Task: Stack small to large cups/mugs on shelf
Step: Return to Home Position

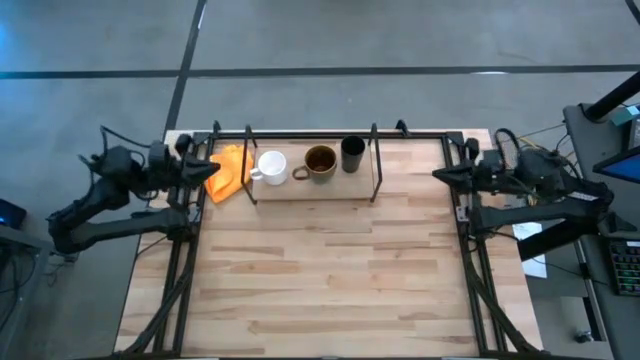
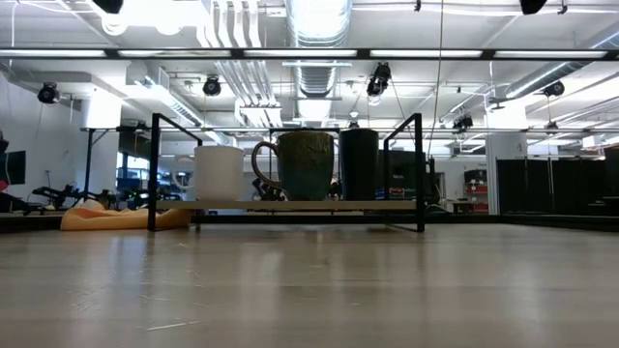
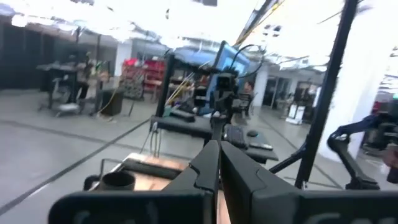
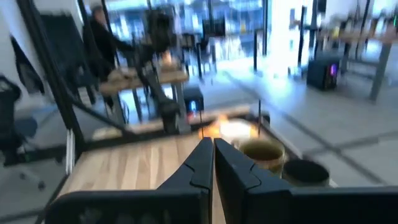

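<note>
Three vessels stand upright in a row on the shelf (image 1: 312, 190), a light board in a black rod frame at the table's far side: a white mug (image 1: 271, 166) at the left, a brown mug (image 1: 319, 161) in the middle, a black cup (image 1: 352, 153) at the right. They show in the low view as white mug (image 2: 219, 173), brown mug (image 2: 304, 164) and black cup (image 2: 359, 163). My left gripper (image 1: 213, 167) is shut and empty at the table's far left edge. My right gripper (image 1: 437, 175) is shut and empty at the far right edge.
An orange cloth (image 1: 232, 170) lies on the table just left of the shelf, next to my left gripper. The plank tabletop (image 1: 330, 270) stretches in front of the shelf. Black frame rails (image 1: 183, 270) run along both sides of the table.
</note>
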### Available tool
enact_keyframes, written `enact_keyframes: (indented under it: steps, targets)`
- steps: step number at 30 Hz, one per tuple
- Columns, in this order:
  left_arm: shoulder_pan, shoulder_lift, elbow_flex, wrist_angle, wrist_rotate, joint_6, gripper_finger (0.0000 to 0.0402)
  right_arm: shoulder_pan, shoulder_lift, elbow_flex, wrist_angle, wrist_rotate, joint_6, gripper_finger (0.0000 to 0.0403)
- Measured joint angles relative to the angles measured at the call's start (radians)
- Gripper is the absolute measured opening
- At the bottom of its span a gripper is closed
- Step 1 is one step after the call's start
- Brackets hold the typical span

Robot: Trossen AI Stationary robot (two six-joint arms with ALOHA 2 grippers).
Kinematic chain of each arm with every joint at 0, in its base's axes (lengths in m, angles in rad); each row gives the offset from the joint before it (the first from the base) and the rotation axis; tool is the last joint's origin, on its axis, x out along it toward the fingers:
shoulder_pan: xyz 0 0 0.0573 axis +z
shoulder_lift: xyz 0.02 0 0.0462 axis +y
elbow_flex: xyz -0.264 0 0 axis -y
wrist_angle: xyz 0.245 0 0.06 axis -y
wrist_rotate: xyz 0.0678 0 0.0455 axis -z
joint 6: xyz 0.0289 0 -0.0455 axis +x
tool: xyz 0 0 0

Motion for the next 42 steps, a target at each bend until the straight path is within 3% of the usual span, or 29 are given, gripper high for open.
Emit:
enact_keyframes:
  steps: [7, 21, 33, 42]
  targets:
    - [0.000, -0.061, -0.175, 0.156, 0.053, -0.051, 0.0000, 0.000, -0.185, -0.156, 0.124, -0.070, 0.052, 0.0008]
    - [0.000, -0.188, -0.272, 0.145, 0.092, -0.056, 0.0000, 0.000, -0.411, -0.383, 0.160, -0.075, 0.060, 0.0008]
    - [0.000, -0.370, -0.457, 0.167, 0.081, -0.104, 0.0000, 0.000, -0.417, -0.438, 0.140, -0.076, 0.076, 0.0008]
    - [0.000, -0.358, -0.513, 0.190, 0.081, -0.103, 0.0000, 0.000, -0.416, -0.527, 0.182, -0.080, 0.107, 0.0008]
